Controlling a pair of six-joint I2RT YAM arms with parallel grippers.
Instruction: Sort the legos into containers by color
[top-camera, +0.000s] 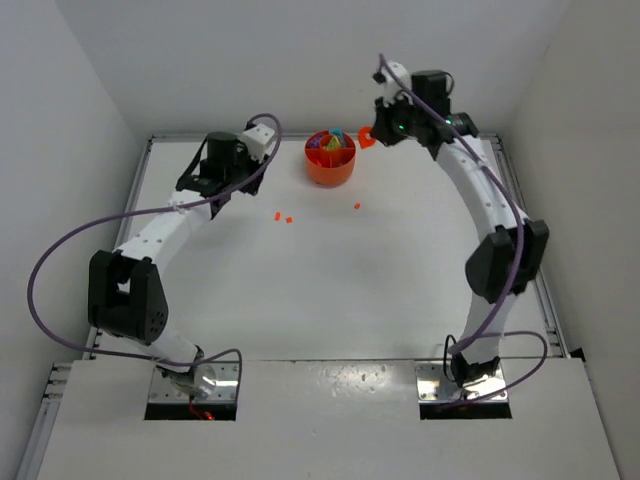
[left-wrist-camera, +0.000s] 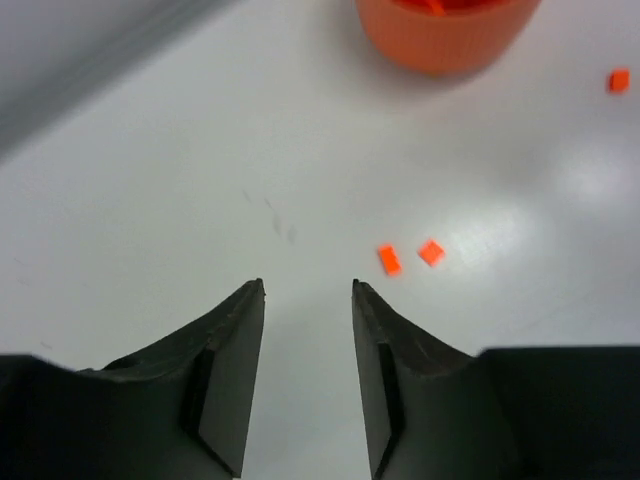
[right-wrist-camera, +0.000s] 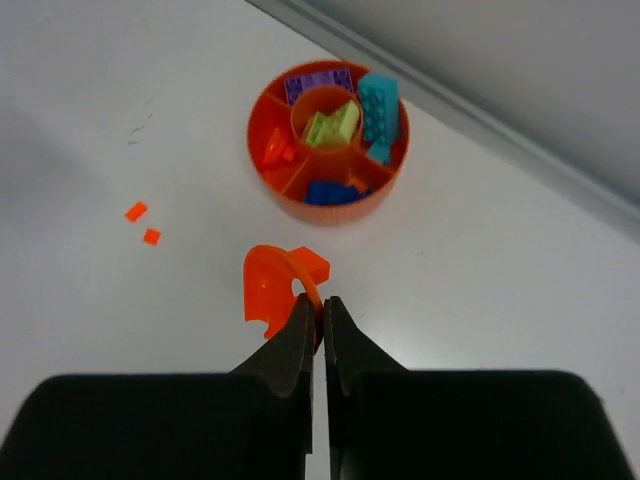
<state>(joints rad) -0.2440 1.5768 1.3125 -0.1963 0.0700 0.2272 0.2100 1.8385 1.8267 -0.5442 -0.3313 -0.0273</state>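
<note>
White tabletop (left-wrist-camera: 150, 200) fills the view. Low in the left wrist frame the left gripper (left-wrist-camera: 308, 290) gapes empty, with two tiny orange legos (left-wrist-camera: 390, 259) just ahead and right of its tips, nearest this arm. Farther up, the right gripper (right-wrist-camera: 320, 303) pinches a curved orange piece (right-wrist-camera: 268, 290), just short of the orange dish (right-wrist-camera: 320, 213).

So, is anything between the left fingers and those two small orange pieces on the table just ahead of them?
Nothing visible does. The left fingers are open, and only bare table lies between them and the two orange pieces, slightly right of centre in the wrist view.
</note>
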